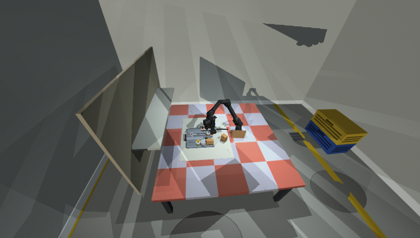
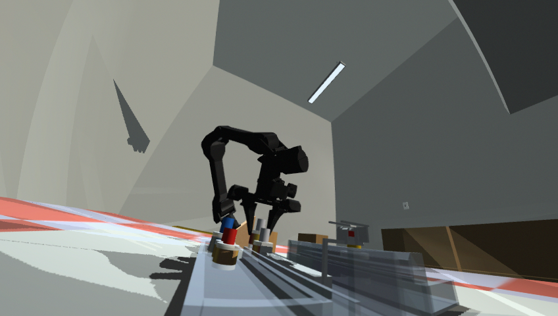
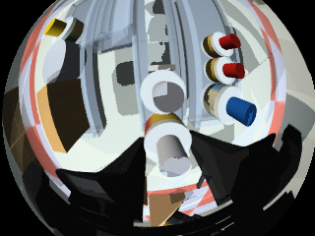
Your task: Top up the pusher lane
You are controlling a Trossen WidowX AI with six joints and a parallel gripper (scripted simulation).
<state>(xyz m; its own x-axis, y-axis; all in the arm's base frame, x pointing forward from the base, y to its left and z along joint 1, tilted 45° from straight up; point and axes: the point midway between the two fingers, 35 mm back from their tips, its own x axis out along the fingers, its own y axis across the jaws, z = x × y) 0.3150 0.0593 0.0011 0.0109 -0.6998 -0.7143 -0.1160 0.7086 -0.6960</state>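
My gripper [image 3: 165, 138] [image 2: 260, 226] [image 1: 208, 130] is shut on a grey-capped jar [image 3: 171, 145] [image 2: 254, 233] with a white body and an amber band. I hold it upright at the front end of the middle lane of the grey lane rack [image 3: 118, 14] [image 2: 352, 270] [image 1: 191, 145]. A matching grey-capped jar [image 3: 164, 94] [image 2: 264, 237] stands in that lane just behind the held one; I cannot tell if they touch. The neighbouring lane holds two red-capped jars [image 3: 226, 70] [image 2: 228, 239] and a blue-capped jar [image 3: 238, 109] [image 2: 227, 224] at its front.
A yellow-capped jar [image 3: 59, 27] [image 1: 197, 142] stands in the third lane, with a grey pusher plate [image 2: 351, 234] bearing a red mark by it. Cardboard boxes [image 1: 224, 137] [image 1: 237, 134] [image 3: 62, 108] lie near the rack's front. A tall panel [image 1: 118, 117] stands at the table's left edge.
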